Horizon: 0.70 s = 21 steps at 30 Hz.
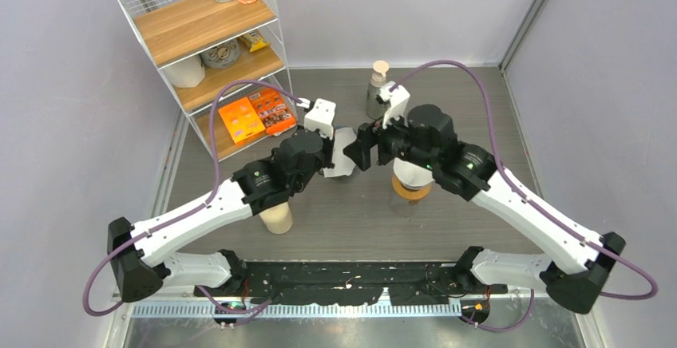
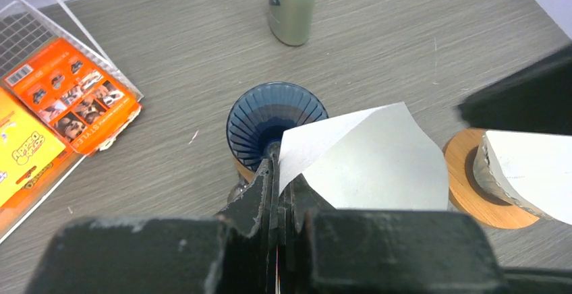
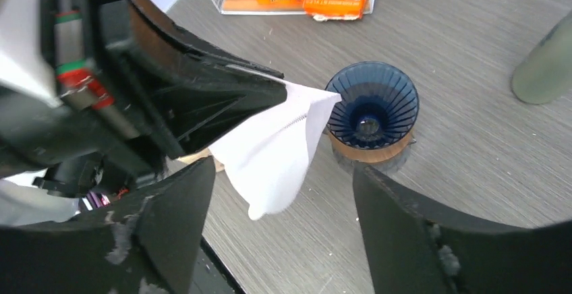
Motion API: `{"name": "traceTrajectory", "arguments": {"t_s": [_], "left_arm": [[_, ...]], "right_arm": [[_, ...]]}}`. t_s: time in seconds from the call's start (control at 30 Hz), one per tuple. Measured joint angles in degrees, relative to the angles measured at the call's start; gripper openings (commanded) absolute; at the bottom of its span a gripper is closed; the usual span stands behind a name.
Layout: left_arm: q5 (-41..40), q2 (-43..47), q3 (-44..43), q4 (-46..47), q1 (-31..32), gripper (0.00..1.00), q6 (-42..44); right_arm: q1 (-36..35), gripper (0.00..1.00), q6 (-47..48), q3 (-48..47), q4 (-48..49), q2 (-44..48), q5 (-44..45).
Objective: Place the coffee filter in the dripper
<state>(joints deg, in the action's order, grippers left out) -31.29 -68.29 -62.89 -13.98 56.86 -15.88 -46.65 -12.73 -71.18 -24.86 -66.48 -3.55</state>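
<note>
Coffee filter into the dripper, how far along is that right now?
Done: the coffee filter is picked up, pinched at one edge in the shut left end effector. In hand: it hangs partly open close to the blue dripper, with the open right end effector facing it. Left: the dripper is empty, so the filter has yet to be seated inside.

left arm (image 1: 199, 212), right arm (image 1: 527, 204): white shells are joined by black joint housings | bases (image 1: 132, 264): black | cables (image 1: 214, 124): purple, run along each arm | right gripper (image 3: 283, 240): black fingers (image 3: 168, 240) are flecked with white scuffs
</note>
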Motion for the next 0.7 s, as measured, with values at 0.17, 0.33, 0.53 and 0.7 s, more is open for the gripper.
{"name": "traceTrajectory", "arguments": {"t_s": [0.17, 0.33, 0.53, 0.7], "left_arm": [[-0.8, -1.5, -2.2, -2.0, -1.1, 0.0, -1.7], [-0.5, -4.0, -5.6, -4.1, -3.1, 0.0, -2.6], [3.2, -7.4, -9.0, -6.4, -7.4, 0.0, -5.3], [5.5, -9.5, -9.7, -7.6, -9.6, 0.0, -6.6]], "right_arm": [[0.0, 0.96, -1.9, 5.6, 2.9, 9.7, 5.2], [0.0, 0.95, -3.9, 13.2, 4.5, 21.3, 14.0], [0.0, 0.95, -5.7, 18.8, 2.6, 30.0, 26.7], [0.0, 0.95, -7.2, 20.9, -1.3, 33.6, 39.5]]}}
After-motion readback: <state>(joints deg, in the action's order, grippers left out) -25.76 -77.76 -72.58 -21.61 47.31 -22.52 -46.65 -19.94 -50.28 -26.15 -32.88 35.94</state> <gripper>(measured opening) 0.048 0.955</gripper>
